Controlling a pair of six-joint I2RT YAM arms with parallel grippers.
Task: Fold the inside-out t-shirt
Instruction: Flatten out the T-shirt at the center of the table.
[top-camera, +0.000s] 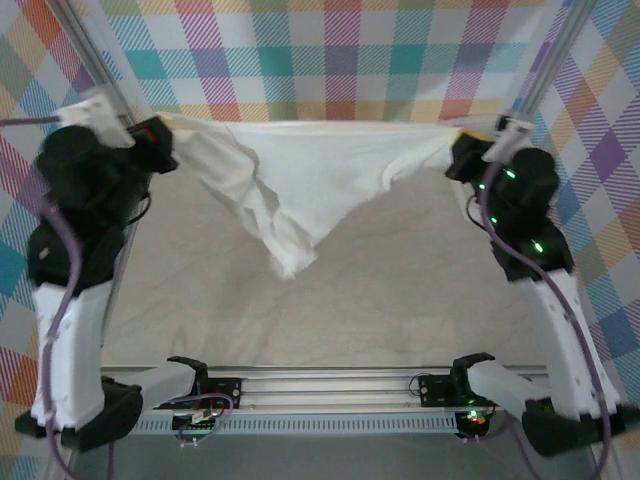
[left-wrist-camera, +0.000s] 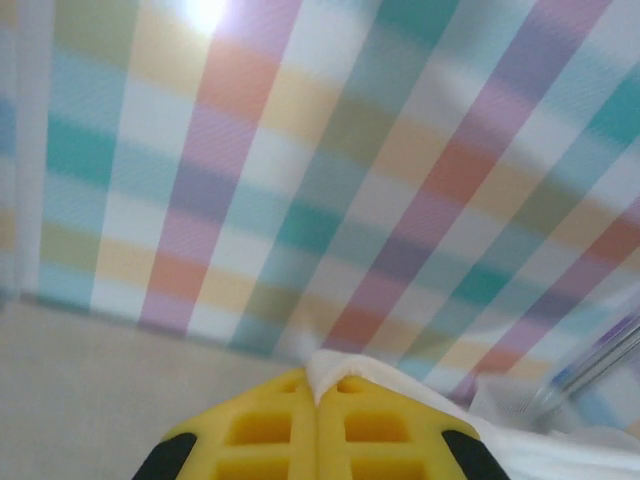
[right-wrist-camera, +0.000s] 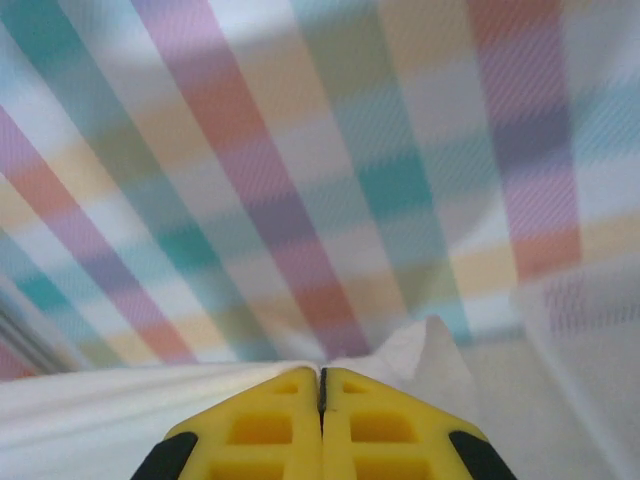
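**White T-Shirt Stretched Between Two Grippers**

The plain white, cream-tinged t-shirt of thin soft fabric (top-camera: 300, 190) is held up over the beige table (top-camera: 400, 300). Its upper edge is drawn taut between the arms and the rest hangs to a point (whether the tip touches the table cannot be told). The left gripper (top-camera: 158, 142) is pressed together on the shirt's left end, with white cloth pinched between its yellow fingers (left-wrist-camera: 270, 430). The right gripper (top-camera: 462, 152) is likewise clamped on the right end. A pastel checked backdrop (top-camera: 340, 50) is seen behind.
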